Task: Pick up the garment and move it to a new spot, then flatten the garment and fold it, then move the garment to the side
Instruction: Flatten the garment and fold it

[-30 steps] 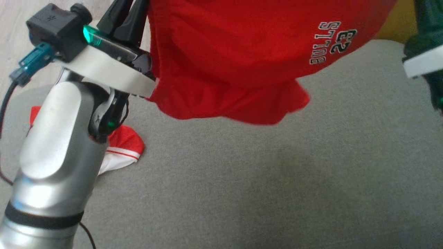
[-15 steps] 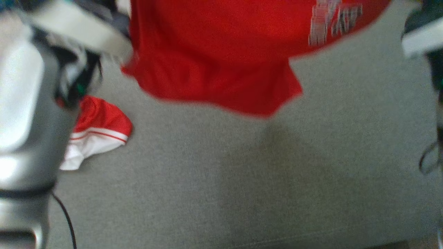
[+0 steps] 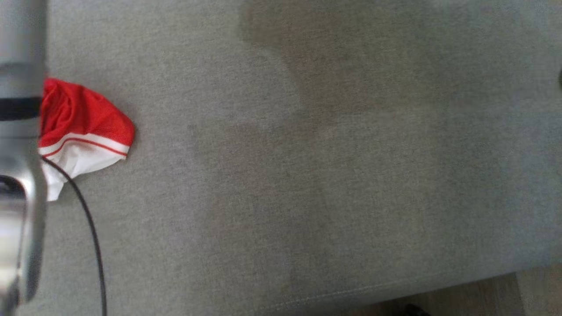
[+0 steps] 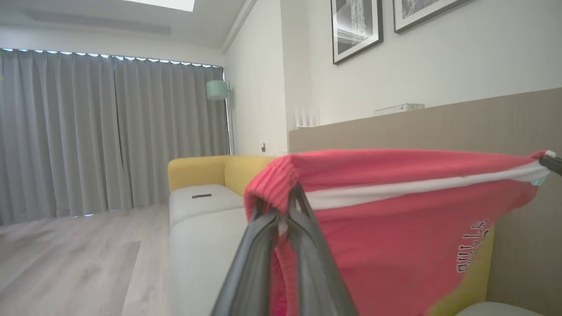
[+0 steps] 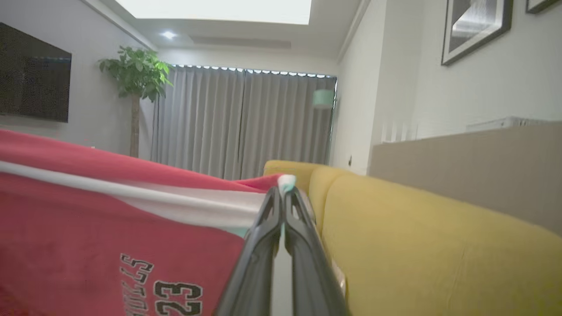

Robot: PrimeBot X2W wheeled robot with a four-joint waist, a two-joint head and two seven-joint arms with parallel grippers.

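The garment (image 4: 395, 219) is red cloth with a white band and "BULLS 23" lettering. It hangs in the air, stretched taut between my two grippers. In the left wrist view my left gripper (image 4: 285, 204) is shut on its ribbed red edge. The tip of my right gripper (image 4: 552, 163) pinches the far corner at that view's right edge. In the right wrist view my right gripper (image 5: 283, 193) is shut on that white-tipped corner, and the garment (image 5: 88, 219) spreads out to the left of it.
A grey sofa seat (image 3: 307, 175) lies below me, its front edge (image 3: 395, 285) at the bottom right. A second red-and-white cloth (image 3: 83, 123) lies crumpled at the left beside my silver left forearm (image 3: 17, 175) and a black cable (image 3: 94, 245). A yellow backrest (image 5: 417, 237) runs behind.
The head camera has swung downward, so the picture slid up. The hanging garment and both wrists passed out over its top edge. Both grips stay shut.
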